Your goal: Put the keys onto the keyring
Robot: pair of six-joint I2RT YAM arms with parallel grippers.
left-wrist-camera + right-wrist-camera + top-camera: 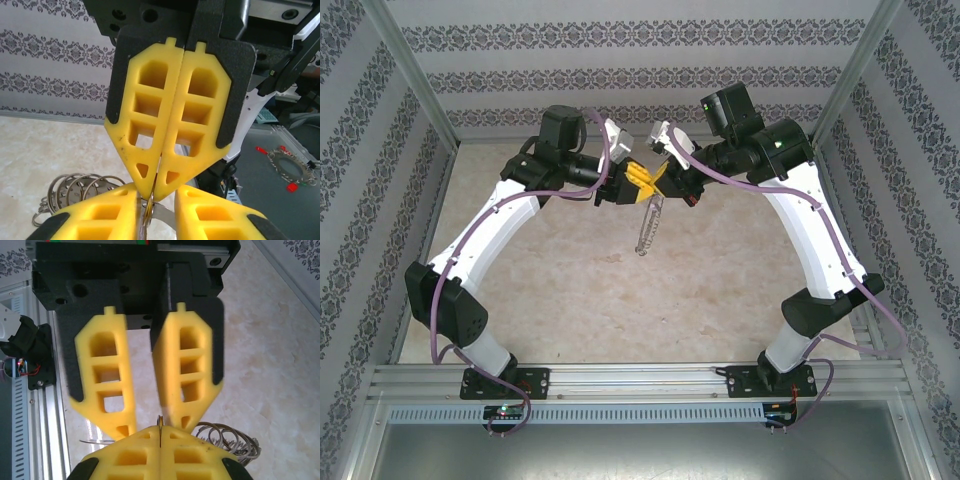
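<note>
- Patterned wallpaper (640, 40) closes in three sides of a pale, marbled desk (560, 290), above which two white-and-black arms arch inward and meet nose to nose.
- Right gripper (152, 192): its two yellow fingers are pressed flat together along their whole length. A thin metal edge is clamped in the seam at the tip, as far as can be told the rim of the keyring (648, 228).
- Left gripper (156, 428): facing the right one tip to tip, its yellow fingers stand apart with a narrow gap between them. The right gripper's tip and the clamped metal edge sit at the mouth of that gap. Whether the left fingers press on anything cannot be told.
- From above, the keyring hangs down from the meeting point of the two grippers. It is seen almost edge-on and is held clear of the desk.
- A cluster of silvery loops (82, 186) fans out just beside the fingertips, on the hoop's rim, with the desk behind them.
- Purple cables run along both arms down to the bases, which are bolted to an aluminium rail (640, 385) at the near edge.
- Off to the side in the left wrist view, a dark ring-shaped object (292, 170) with silvery and red bits lies on a grey surface.
</note>
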